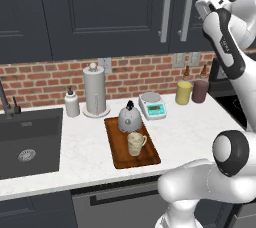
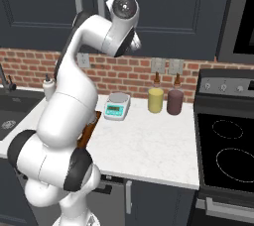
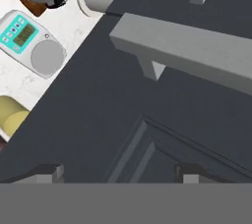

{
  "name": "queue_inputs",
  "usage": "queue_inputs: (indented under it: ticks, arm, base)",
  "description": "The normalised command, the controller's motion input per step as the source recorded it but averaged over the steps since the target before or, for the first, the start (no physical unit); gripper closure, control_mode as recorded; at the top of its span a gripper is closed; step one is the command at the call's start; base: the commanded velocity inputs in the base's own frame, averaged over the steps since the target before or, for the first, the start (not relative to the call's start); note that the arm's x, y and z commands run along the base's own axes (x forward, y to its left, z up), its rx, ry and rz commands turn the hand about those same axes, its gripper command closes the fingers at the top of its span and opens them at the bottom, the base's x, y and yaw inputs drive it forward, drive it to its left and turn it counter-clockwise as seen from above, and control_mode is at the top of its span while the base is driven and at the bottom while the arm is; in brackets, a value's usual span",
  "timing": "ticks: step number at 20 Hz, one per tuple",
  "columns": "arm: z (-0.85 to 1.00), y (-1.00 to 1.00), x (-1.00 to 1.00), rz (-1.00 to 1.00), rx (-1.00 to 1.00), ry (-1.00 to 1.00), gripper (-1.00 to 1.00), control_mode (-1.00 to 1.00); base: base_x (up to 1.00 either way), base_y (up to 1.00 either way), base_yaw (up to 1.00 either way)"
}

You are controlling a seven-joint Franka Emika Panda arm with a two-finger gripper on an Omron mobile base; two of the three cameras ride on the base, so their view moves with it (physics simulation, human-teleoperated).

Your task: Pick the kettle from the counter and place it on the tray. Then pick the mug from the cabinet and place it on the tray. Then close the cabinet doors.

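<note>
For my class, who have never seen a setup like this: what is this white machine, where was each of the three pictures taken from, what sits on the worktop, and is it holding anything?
It is a white robot arm in a computer-drawn kitchen. Two pictures come from cameras behind the arm, one on its left and one on its right. The third looks along its tool, close to a dark cabinet door and its silver handle. The tool is open and holds nothing. On the marble counter lies a wooden tray carrying a kettle and a mug. Around it stand a paper-towel holder, a soap bottle, a kitchen scale and yellow and maroon canisters. Both cabinet doors look closed.
</note>
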Motion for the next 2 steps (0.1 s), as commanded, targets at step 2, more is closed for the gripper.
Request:
queue_inputs:
  ticks: [2]
  arm:
    - [-0.29,0.00,0.33,0.00,0.00,0.00,-1.00,-1.00]
  base:
    - [0.00,0.00,0.00]
